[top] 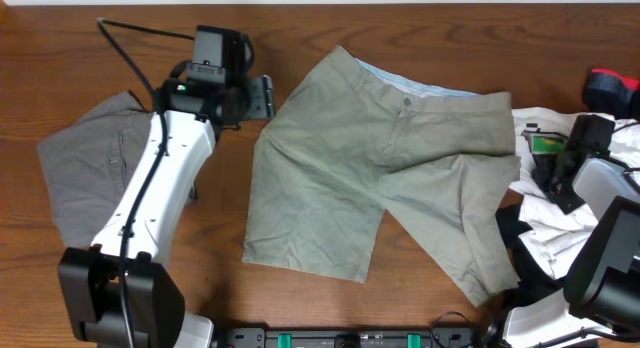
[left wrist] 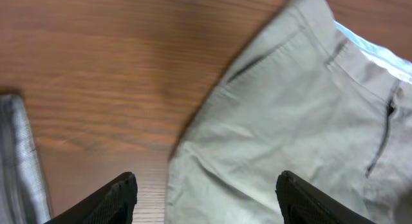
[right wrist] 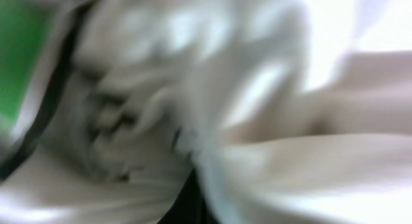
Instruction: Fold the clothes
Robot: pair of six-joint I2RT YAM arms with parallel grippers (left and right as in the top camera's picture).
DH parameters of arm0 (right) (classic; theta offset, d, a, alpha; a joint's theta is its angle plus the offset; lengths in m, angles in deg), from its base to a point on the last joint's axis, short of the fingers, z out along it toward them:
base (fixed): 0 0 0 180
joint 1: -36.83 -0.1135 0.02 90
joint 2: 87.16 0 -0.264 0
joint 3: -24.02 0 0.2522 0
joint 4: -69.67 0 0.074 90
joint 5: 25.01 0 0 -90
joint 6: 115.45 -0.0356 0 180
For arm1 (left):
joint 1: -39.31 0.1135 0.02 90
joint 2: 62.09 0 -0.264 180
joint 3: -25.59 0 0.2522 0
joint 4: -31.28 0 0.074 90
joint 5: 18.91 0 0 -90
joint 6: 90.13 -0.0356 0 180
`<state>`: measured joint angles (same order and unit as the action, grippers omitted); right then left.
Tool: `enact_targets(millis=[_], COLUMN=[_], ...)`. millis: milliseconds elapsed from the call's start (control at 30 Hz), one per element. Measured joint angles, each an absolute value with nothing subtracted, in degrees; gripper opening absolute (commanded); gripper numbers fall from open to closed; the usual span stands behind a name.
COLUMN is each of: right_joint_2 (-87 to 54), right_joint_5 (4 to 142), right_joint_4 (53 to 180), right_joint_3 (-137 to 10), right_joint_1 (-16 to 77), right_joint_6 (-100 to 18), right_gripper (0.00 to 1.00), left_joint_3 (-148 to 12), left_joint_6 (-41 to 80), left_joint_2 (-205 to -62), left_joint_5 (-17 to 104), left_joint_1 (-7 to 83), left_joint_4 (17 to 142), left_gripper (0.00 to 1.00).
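The large khaki-beige shorts (top: 400,178) lie spread flat mid-table, with the waistband and its pale blue lining at the far side and the legs toward the front. In the left wrist view (left wrist: 290,134) their left hip edge and a pocket slit show. My left gripper (top: 264,96) is open and empty high above the table near the shorts' left edge; in its view the fingers (left wrist: 209,201) straddle the fabric edge. The darker grey shorts (top: 85,168) lie at the far left, partly under my left arm, with a strip showing in the left wrist view (left wrist: 19,159). My right gripper (top: 553,171) is down in a clothes pile; its wrist view is a blur of white cloth and its jaws do not show.
A pile of white and black clothes (top: 550,228) with a green patch (top: 545,143) sits at the right edge, touching the khaki shorts' right leg. A red and black object (top: 610,88) is at the far right. Bare wooden table (top: 300,28) surrounds the shorts.
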<state>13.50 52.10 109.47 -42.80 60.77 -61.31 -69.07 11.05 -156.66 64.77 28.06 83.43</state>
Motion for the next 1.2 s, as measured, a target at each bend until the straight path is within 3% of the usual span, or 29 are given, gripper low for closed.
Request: enact_targets(millis=[267, 633, 733, 900, 967, 1000, 1100, 1133, 1200], right_joint_2=[13.5, 13.5, 13.5, 13.5, 13.5, 13.5, 13.5, 13.5, 13.5], right_joint_5=[42.44, 52.96, 54.66, 56.87, 58.16, 58.66, 59.71, 60.06, 60.43], right_joint_4=[111.94, 117.56, 119.59, 122.79, 123.07, 123.13, 123.31, 123.29, 123.2], right_joint_3=[-45.66, -54.71, -54.71, -54.71, -54.71, -54.71, -54.71, -54.71, -54.71], right_joint_1=[70.85, 74.52, 73.82, 70.74, 69.38, 68.66, 67.02, 66.56, 66.17], right_joint_6=[-61.35, -59.32, -59.01, -57.57, -56.65, -56.26, -55.58, -55.47, -55.16], right_gripper=[0.01, 0.02, 0.06, 0.24, 0.29, 0.3, 0.33, 0.35, 0.35], left_joint_3=[-69.07, -69.07, -69.05, -69.05, -69.05, -69.05, -69.05, -69.05, -69.05], left_joint_6=[-0.47, -9.57, -10.44, -10.92, -10.94, -11.1, -11.18, -11.2, -11.38], left_joint_2=[-159.46, -175.41, -178.06, -182.01, -183.28, -183.76, -184.48, -184.48, -184.48], left_joint_5=[61.88, 59.78, 58.73, 57.73, 57.12, 56.59, 55.35, 54.95, 54.54], left_joint_1=[21.77, 20.61, 20.61, 20.59, 20.59, 20.59, 20.59, 20.59, 20.59], left_joint_4=[80.31, 64.18, 61.05, 58.6, 58.49, 58.52, 58.58, 58.73, 59.13], left_gripper=[0.71, 0.77, 0.79, 0.78, 0.71, 0.63, 0.14, 0.06, 0.06])
